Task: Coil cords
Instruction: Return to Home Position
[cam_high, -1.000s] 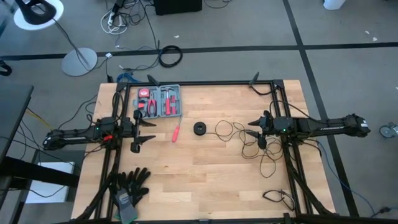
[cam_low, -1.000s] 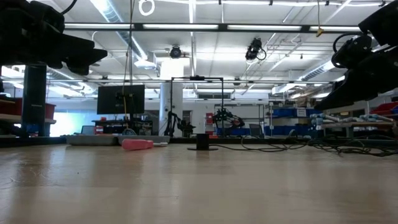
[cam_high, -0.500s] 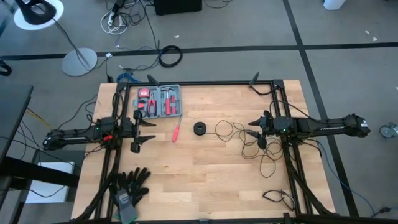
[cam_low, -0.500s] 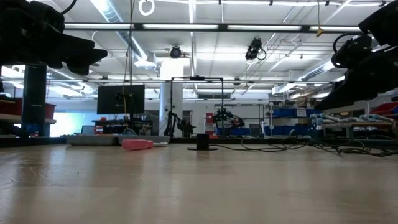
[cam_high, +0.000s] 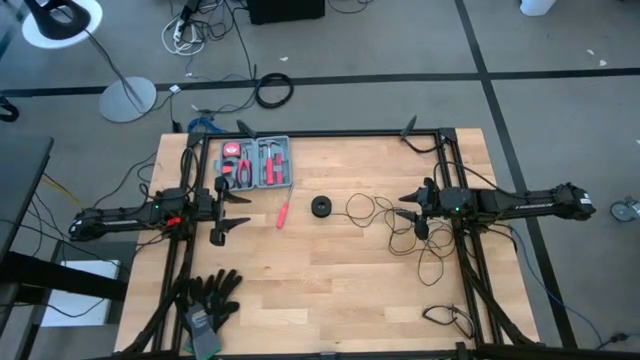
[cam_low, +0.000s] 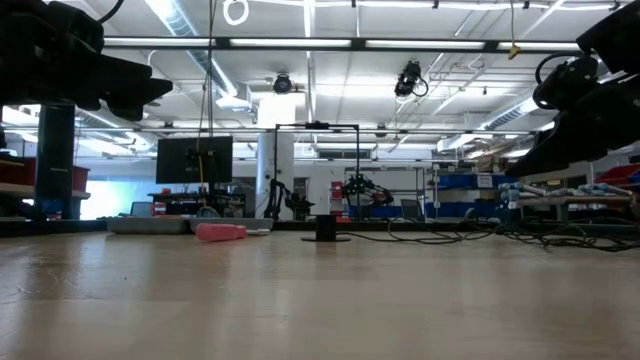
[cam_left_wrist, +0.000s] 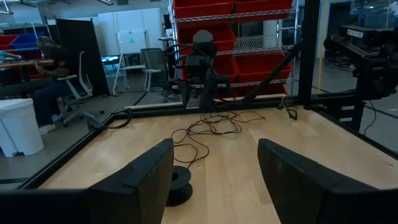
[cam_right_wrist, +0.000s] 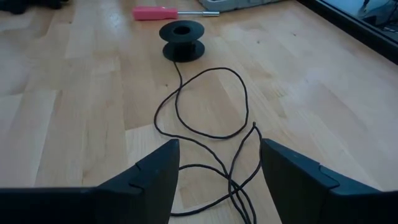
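Two arms are hovering at opposite edges of the surface (cam_high: 330, 290). The left arm (cam_high: 130, 213) is holding its jaws released and empty, beside the tool case (cam_high: 257, 163). Mid-surface we are seeing a small black spool (cam_high: 321, 207), with the cords (cam_right_wrist: 178, 70) trailing from it in loose loops toward the right arm (cam_high: 500, 203), whose jaws are also gaping empty. We are judging the wire light, limp and tangle-prone. It is best pinched near the spool, where it is running single.
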